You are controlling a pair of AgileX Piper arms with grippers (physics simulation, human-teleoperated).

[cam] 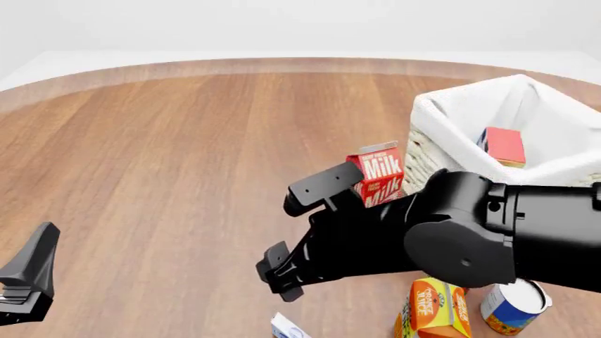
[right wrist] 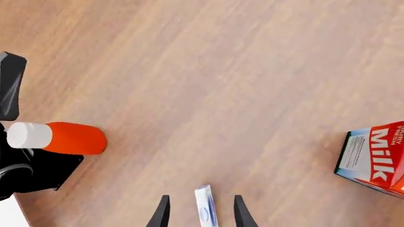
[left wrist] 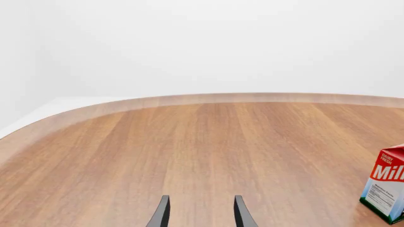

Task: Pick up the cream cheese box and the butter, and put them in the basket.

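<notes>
The butter [cam: 504,146], a red carton with a blue end, lies inside the wicker basket [cam: 434,116] at the right of the front view. The cream cheese box [cam: 286,327], white with blue markings, is cut off by the near edge of that view. In the right wrist view the cream cheese box [right wrist: 206,208] appears as a narrow white strip in line with the gap of my open right gripper [right wrist: 200,215], apart from both fingers. My right gripper [cam: 280,236] hovers above the box. My left gripper [left wrist: 202,215] is open and holds nothing, low at the near left [cam: 28,282].
A red-and-white Milk carton [cam: 378,172] stands against the basket's near-left side. An orange juice carton [cam: 434,310] and a blue-and-white tin can [cam: 511,306] sit under my right arm. A red bottle with a white cap [right wrist: 60,137] lies beside the left arm.
</notes>
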